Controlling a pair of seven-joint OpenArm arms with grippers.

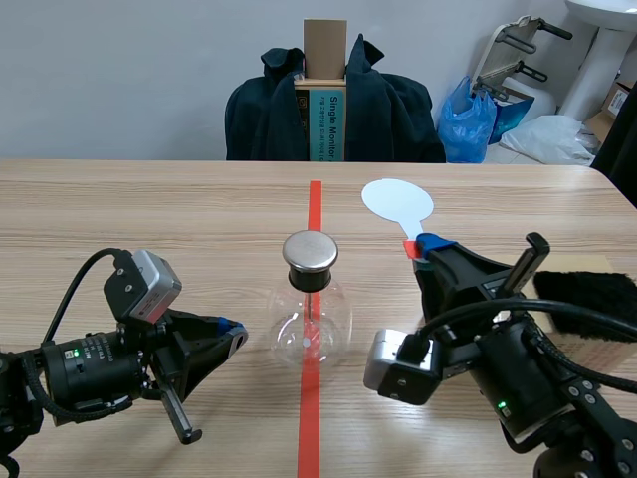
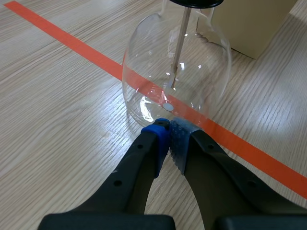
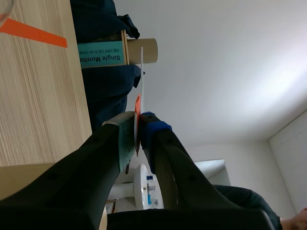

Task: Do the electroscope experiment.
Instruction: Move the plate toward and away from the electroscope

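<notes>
- The right jaws are clamping the orange-red grip of the pale blue round plastic paddle [image 1: 398,204] and holding it up off the wooden worktop [image 1: 149,209], near the clear glass flask electroscope [image 1: 311,329], which is standing on the red tape line.
- The paddle-to-electroscope step seems to be pending. The next move is calling for the paddle to be carried to the flask's round metal cap [image 1: 311,251].
- The left arm is lying low, its jaws together on nothing, with the tips a little to the left of the flask.

Flask [image 1: 315,321] on table [image 1: 149,214], astride tape line [image 1: 310,428]

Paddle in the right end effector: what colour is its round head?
The paddle head is pale blue, its stem orange-red; the scene view shows it best.
</notes>
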